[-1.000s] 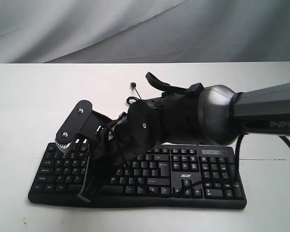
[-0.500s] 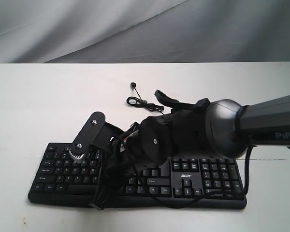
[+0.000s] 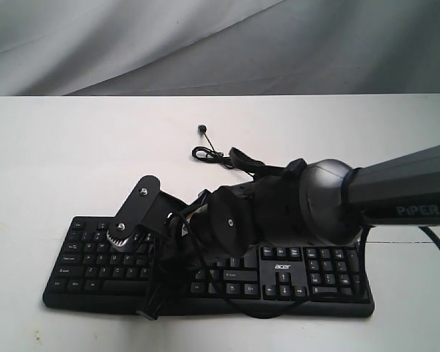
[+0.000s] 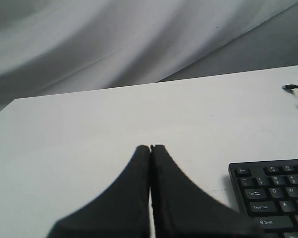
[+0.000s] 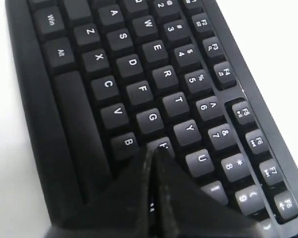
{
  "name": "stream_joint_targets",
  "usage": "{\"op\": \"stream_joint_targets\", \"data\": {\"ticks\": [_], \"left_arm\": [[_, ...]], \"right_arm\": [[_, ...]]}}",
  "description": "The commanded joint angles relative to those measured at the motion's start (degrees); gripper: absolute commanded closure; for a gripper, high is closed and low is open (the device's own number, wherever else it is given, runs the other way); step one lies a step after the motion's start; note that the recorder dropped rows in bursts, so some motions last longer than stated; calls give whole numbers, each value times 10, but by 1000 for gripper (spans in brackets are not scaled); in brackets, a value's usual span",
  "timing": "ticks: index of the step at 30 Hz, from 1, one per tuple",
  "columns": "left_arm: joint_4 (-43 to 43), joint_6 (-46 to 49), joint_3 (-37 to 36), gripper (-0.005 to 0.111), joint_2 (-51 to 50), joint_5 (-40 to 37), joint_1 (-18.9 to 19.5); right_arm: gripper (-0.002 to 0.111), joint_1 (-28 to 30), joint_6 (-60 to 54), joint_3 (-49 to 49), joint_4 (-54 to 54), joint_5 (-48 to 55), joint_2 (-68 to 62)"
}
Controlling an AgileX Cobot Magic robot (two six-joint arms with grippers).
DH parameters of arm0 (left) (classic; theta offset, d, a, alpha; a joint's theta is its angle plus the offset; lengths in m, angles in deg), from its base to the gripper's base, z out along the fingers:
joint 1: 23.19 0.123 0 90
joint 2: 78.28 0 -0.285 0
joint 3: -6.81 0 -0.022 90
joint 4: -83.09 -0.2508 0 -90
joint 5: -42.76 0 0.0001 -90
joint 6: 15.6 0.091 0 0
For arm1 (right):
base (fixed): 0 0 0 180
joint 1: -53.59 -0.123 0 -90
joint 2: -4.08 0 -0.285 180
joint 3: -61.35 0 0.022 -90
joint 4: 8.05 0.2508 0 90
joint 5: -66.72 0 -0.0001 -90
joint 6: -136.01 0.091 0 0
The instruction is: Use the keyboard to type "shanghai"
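The keyboard (image 3: 319, 277) lies flat on the white table (image 3: 51, 161), directly beneath my right claw (image 5: 151, 150). That claw is pressed together, its tips down over the H key (image 5: 164, 144), with the G key (image 5: 150, 120) just beside them. Whether I am truly pushing H down or only touching it, I cannot say from here. Since half a second ago my right wrist has sunk a little lower over the keys, while the tips have kept about the same spot. A second ago they sat further toward the Caps Lock end. The thin cable (image 3: 211, 155) coils on the table behind my arm. My left claw (image 4: 150, 148), also pressed together, hangs over bare table, with the keyboard's Esc corner off to its side.
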Motion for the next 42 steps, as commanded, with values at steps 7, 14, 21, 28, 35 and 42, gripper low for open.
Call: {"op": "stream_joint_targets", "data": {"ticks": [7, 14, 21, 28, 35, 42], "left_arm": [[1, -3, -3, 107, 2, 6, -4], [1, -3, -3, 107, 2, 6, -4], [1, -3, -3, 107, 2, 6, -4], [1, -3, -3, 107, 2, 6, -4], [1, -3, -3, 107, 2, 6, -4], [1, -3, -3, 107, 2, 6, -4]], "right_arm": [[108, -14, -1, -1, 1, -12, 1], [108, -14, -1, -1, 1, -15, -2], [108, -13, -1, -1, 1, -16, -10], [108, -12, 0, -1, 1, -18, -31], [108, -12, 0, -1, -3, -25, -5], [108, -12, 1, -54, -23, 4, -5]]}}
